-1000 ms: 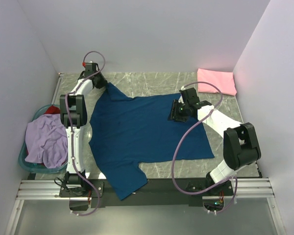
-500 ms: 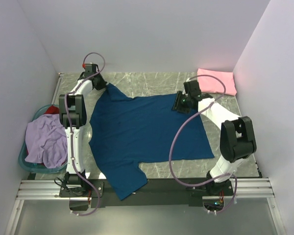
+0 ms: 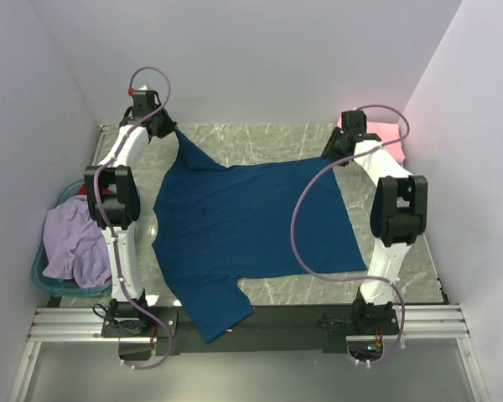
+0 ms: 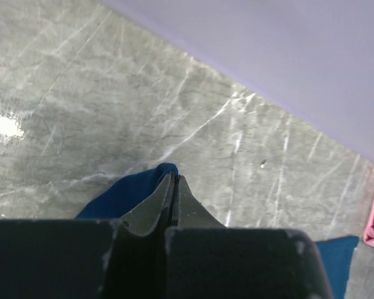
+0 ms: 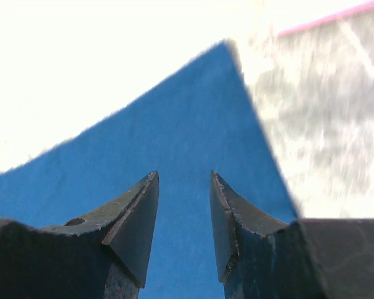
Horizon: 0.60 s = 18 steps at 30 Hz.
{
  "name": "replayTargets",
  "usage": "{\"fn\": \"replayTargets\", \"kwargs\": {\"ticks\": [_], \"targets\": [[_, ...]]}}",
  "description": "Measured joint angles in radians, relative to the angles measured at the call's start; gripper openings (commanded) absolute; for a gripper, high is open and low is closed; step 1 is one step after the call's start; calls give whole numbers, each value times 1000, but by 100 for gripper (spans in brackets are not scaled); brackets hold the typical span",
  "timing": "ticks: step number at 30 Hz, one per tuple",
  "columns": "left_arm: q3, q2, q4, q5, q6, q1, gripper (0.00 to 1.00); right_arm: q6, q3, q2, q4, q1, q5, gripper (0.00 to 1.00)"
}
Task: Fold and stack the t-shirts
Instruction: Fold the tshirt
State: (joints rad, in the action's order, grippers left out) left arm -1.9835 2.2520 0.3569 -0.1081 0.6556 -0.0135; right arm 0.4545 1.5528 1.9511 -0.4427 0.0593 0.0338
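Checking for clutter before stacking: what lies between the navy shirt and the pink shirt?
In the top view, only the right gripper hangs between the navy shirt and the pink shirt, jaws open, over the marble table.

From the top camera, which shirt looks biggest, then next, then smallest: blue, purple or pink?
1. navy shirt, spread flat.
2. lavender shirt, bunched.
3. pink shirt, folded, partly hidden.
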Motion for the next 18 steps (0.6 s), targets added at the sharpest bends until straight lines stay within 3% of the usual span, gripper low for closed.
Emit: {"fn": "replayTargets", "kwargs": {"ticks": [10, 18], "targets": [[52, -43, 26, -4, 12, 0, 1, -121, 309, 262, -101, -15, -27, 45], [66, -43, 38, -4, 14, 0, 1, -175, 453, 382, -161, -33, -34, 45]]}}
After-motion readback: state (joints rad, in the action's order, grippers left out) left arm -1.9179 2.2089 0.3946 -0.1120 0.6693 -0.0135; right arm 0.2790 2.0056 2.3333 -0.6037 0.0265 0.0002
